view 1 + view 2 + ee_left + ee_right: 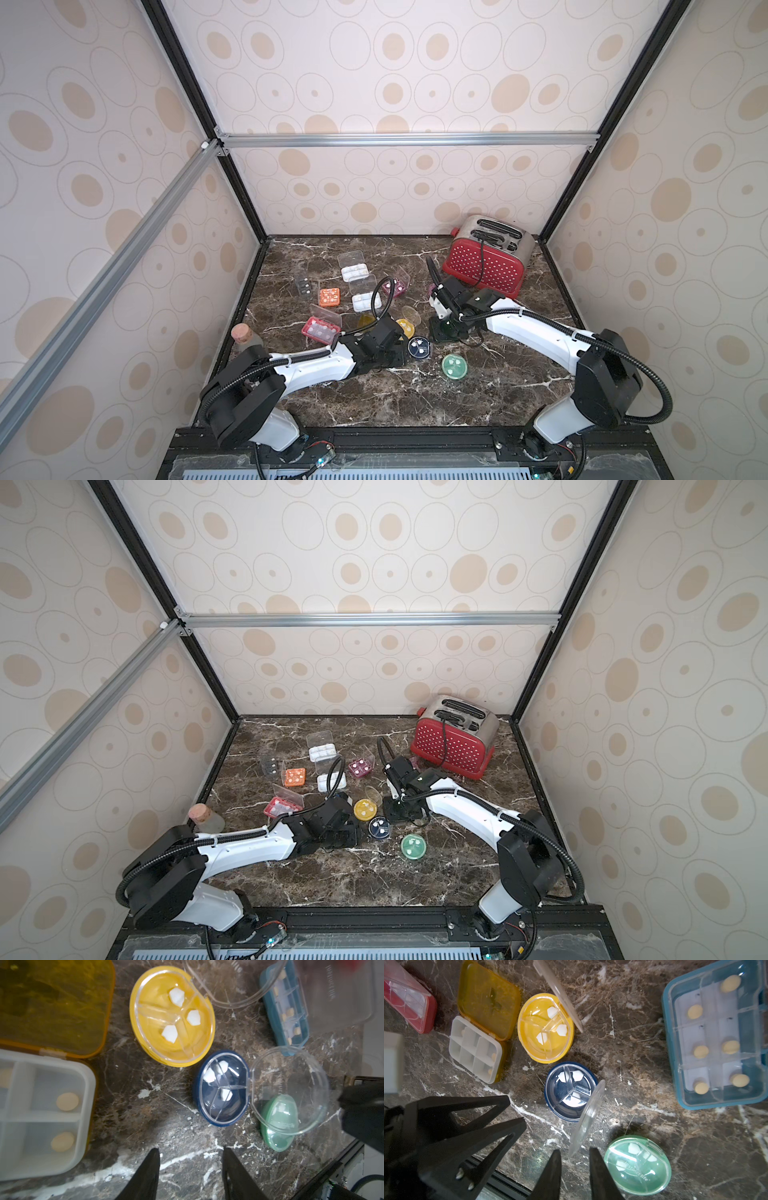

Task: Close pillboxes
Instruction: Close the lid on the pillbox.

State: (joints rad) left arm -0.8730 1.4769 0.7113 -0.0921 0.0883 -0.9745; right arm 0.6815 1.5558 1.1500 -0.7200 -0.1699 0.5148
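Navy round pillbox [569, 1093] sits about the middle of the counter [415, 407], between yellow round pillbox [546, 1028] and green round pillbox [637, 1163]. Navy base, three clear-walled compartments, white pills, clear lid [586, 1118] hinged up, near vertical. Yellow one: same build, lid also up. Green one: lid down. My right gripper [574, 1167]: fingers a narrow gap apart, pinching nothing. The navy lid's free edge is right at the tips, can't tell if touching. My left gripper [191, 1167]: spread, empty, navy box ahead of its tips, apart. Amber square pillbox [475, 1049] beside the yellow one, lid flipped open.
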